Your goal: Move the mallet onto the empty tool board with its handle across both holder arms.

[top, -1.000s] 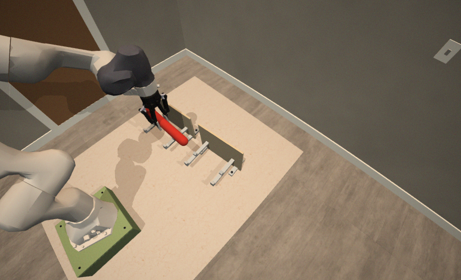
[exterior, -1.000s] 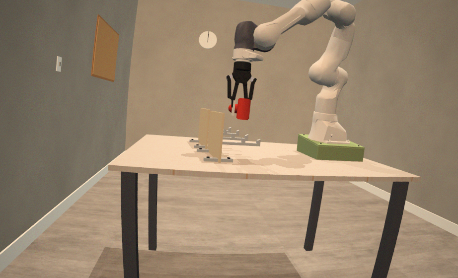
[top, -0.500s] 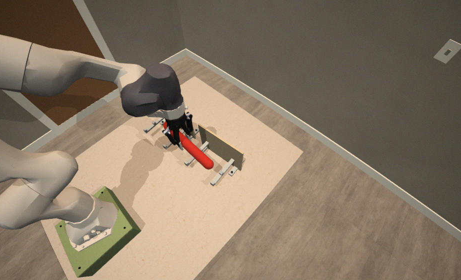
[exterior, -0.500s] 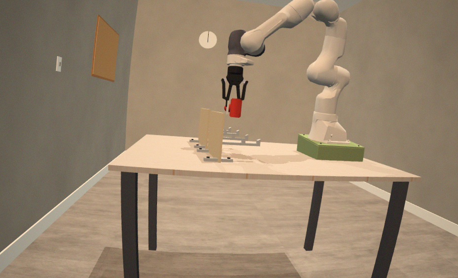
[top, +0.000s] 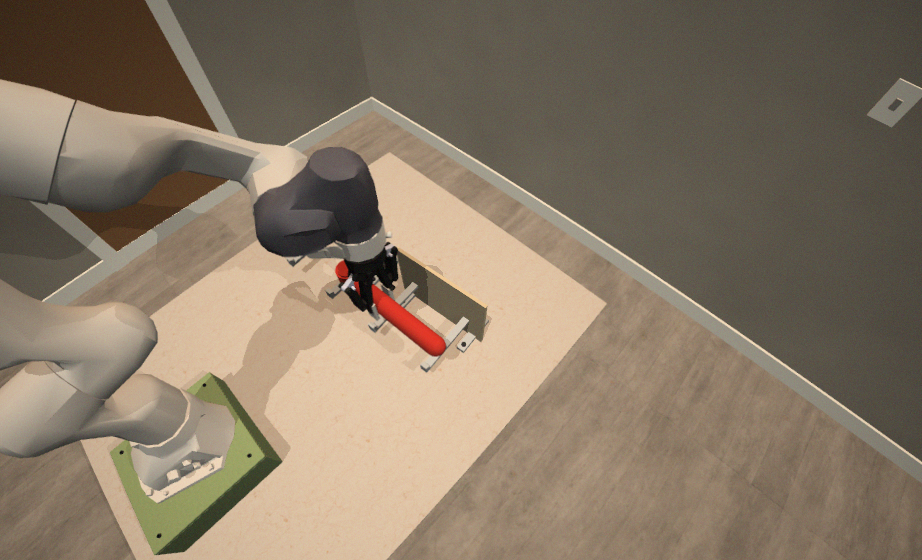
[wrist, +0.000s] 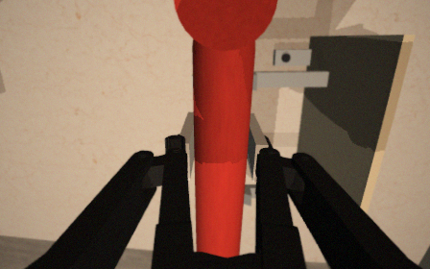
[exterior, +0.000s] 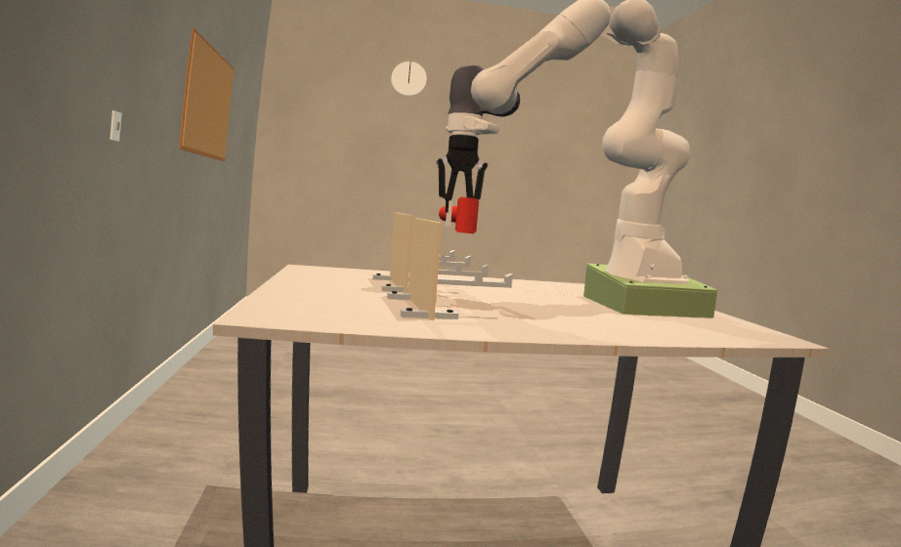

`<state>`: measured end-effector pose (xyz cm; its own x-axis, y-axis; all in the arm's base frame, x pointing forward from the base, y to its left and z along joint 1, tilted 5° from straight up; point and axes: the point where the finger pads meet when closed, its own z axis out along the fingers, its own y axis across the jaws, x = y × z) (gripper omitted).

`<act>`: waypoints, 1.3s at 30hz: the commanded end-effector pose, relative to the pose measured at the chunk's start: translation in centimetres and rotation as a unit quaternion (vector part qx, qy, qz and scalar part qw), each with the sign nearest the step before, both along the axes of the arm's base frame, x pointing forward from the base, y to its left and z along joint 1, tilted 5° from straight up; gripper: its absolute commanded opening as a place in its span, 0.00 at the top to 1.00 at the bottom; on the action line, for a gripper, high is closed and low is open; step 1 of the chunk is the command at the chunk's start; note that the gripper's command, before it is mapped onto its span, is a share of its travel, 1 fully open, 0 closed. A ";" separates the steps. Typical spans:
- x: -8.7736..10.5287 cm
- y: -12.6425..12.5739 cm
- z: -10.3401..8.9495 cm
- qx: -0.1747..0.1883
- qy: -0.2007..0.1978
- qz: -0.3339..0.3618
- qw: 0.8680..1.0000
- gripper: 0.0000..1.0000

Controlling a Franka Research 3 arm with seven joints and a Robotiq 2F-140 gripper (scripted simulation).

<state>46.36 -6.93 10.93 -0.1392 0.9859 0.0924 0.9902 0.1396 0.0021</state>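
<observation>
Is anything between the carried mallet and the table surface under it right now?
Yes, the tool board's holder arms: in the exterior view the mallet, clamped in the end effector, hangs well above the holder arms and table.

- The black two-finger gripper hangs well above the pale wooden table, with the red cylinder-headed mallet clamped by its handle between the fingers.
- In the wrist view, the mallet's head lies past the fingertips, and its handle runs back between them.
- Below the gripper and to one side stands a flat upright wooden tool board. Its grey metal holder arms reach out under the handle, well apart from it.
- A second upright wooden board stands just behind the first in the exterior view.
- The green square base block sits on the table on the gripper's side away from the boards.
</observation>
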 end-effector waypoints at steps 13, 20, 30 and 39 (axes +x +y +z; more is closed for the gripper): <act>0.4 -0.2 0.1 -0.004 -0.006 0.017 1.000 1.00; 0.4 -0.3 -0.2 -0.004 -0.006 0.017 1.000 1.00; 0.3 -0.3 -0.9 -0.005 -0.004 0.016 1.000 1.00; 0.3 -0.3 -2.0 -0.006 -0.004 0.016 1.000 1.00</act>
